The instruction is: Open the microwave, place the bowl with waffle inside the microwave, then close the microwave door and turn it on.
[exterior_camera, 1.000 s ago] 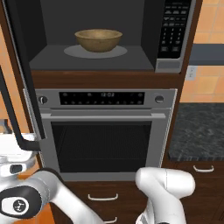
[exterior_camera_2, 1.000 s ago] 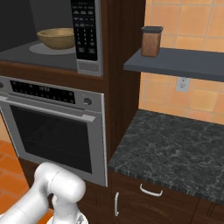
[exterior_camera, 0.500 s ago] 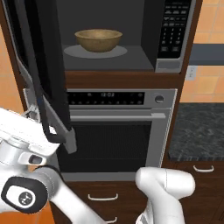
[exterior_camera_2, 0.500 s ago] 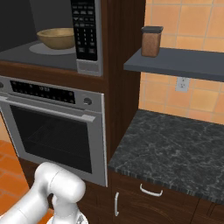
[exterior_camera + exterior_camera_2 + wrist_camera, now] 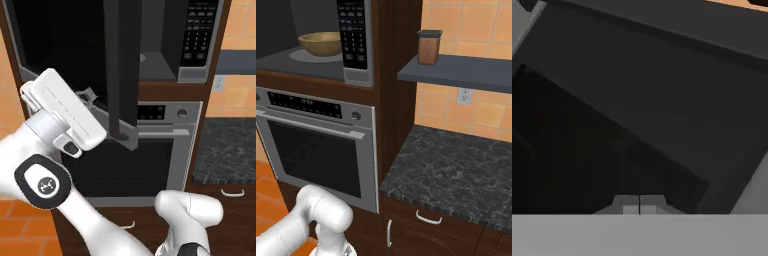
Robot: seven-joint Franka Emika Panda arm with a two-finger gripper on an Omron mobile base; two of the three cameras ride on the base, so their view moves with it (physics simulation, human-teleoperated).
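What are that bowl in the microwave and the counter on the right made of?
The bowl looks like wood: tan, matte, with a paler rim, though the render leaves it open. The counter looks like polished dark stone, perhaps granite: near-black with pale grey veining and a faint sheen.

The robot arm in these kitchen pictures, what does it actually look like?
The arm is made of smooth, rounded white segments. One joint carries a round black cap with a small white emblem. The boxy white hand has a dark button-like detail. At the gripper, two small grey fingertips sit pressed together.
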